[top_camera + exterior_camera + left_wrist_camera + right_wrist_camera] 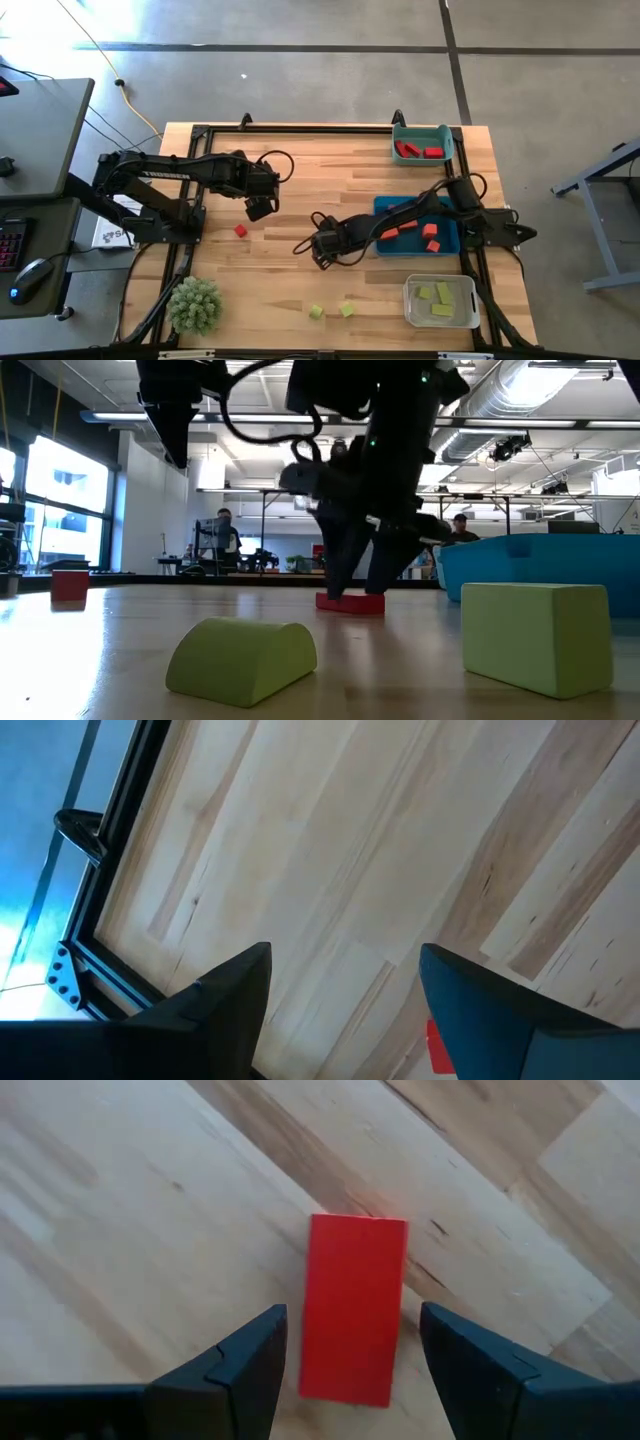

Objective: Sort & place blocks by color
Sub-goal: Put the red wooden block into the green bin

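A red bar block [353, 1310] lies flat on the table, and my right gripper [352, 1325] is lowered over it, open, with one finger on each side and a gap to both. In the low view this block [350, 602] sits under the right gripper [355, 575]. In the high view the right gripper [322, 250] hides it. My left gripper [260, 207] hangs open above the table, just beyond a small red cube [240, 231]; a red sliver [438, 1045] of it shows in the left wrist view. Two yellow-green blocks [316, 312] [347, 309] rest near the table's near edge.
A teal bin [445, 135] with red blocks stands at the far right. A blue bin [450, 238] with orange blocks is at mid right, and a clear bin [410, 300] with yellow-green blocks at near right. A spiky green plant ball [195, 305] sits near left. People show in the room behind.
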### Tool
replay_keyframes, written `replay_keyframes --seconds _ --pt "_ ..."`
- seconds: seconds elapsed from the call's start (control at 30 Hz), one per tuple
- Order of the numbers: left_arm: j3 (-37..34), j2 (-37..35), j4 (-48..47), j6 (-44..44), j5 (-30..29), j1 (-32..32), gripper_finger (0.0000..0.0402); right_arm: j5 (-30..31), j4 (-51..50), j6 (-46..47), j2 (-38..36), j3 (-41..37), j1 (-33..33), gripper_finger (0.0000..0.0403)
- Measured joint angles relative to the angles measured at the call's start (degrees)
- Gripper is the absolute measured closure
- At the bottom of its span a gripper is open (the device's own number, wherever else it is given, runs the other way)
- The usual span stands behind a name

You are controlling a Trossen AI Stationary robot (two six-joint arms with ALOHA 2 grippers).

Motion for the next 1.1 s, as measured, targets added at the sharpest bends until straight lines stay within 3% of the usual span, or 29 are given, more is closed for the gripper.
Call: replay_keyframes --seconds 0.23,0.47,0.8,1.1 --pt "0.0 0.0 -0.02 0.0 0.0 0.0 0.0158 0.5 -0.65 1.2 1.51 0.13 0.0 0.0202" --pt "0.0 0.0 -0.02 1.48 0.0 0.02 0.0158 1.93 -2.62 2.07 1.6 0.22 0.06 0.03" --pt "0.0 0.0 1.66 5.55 0.03 0.02 0.0158 0.98 -4.31 0.16 0.9 1.37 -0.88 0.0302" --pt "0.0 0.02 5.13 11.34 3.01 1.06 0.0158 7.08 -17.98 -5.15 0.59 12.34 -3.31 0.0302"
